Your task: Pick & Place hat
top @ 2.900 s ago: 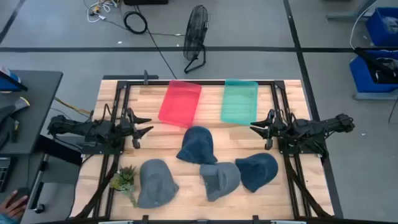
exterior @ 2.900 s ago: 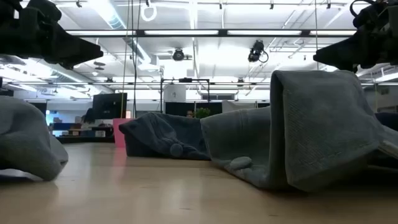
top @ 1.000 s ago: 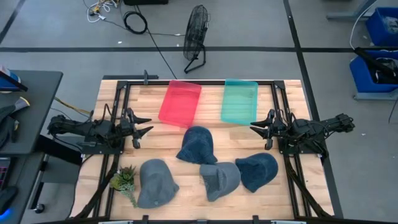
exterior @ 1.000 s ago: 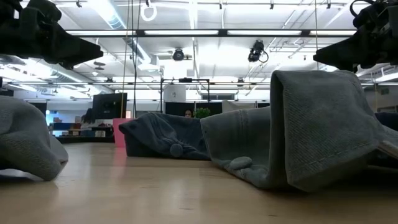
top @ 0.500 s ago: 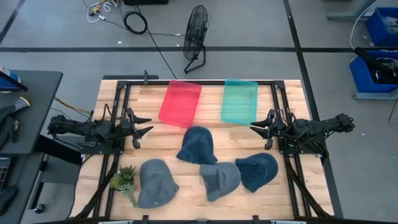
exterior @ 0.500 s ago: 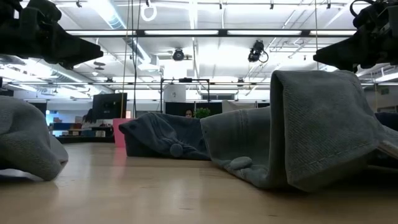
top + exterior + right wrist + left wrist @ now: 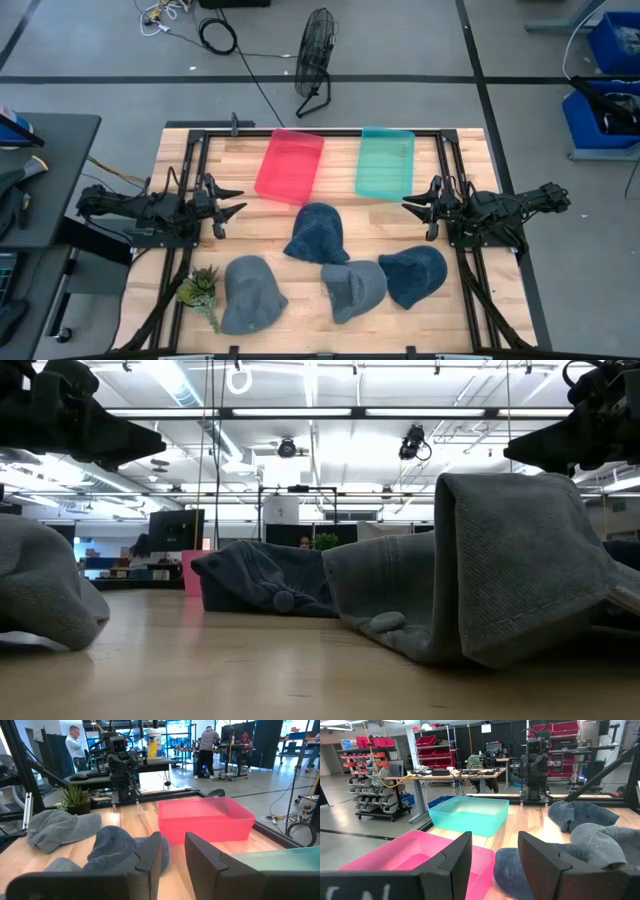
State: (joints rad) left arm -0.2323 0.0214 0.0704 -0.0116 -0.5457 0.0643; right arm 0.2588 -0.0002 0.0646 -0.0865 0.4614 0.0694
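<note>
Several hats lie on the wooden table in the high view: a dark blue one point(image 7: 317, 232) at the middle, a grey one point(image 7: 250, 292) near the front left, a grey one point(image 7: 354, 288) at the front middle and a dark blue one point(image 7: 414, 273) to its right. My left gripper point(image 7: 229, 199) hovers open at the table's left side. My right gripper point(image 7: 417, 207) hovers open at the right side. Both touch nothing. In the left wrist view the fingers point(image 7: 492, 857) point across the hats toward the far arm.
A pink bin point(image 7: 290, 165) and a teal bin point(image 7: 386, 163) sit side by side at the far edge. A small potted plant point(image 7: 198, 288) stands at the front left. A black frame borders the table. People stand in the room beyond, in the right wrist view.
</note>
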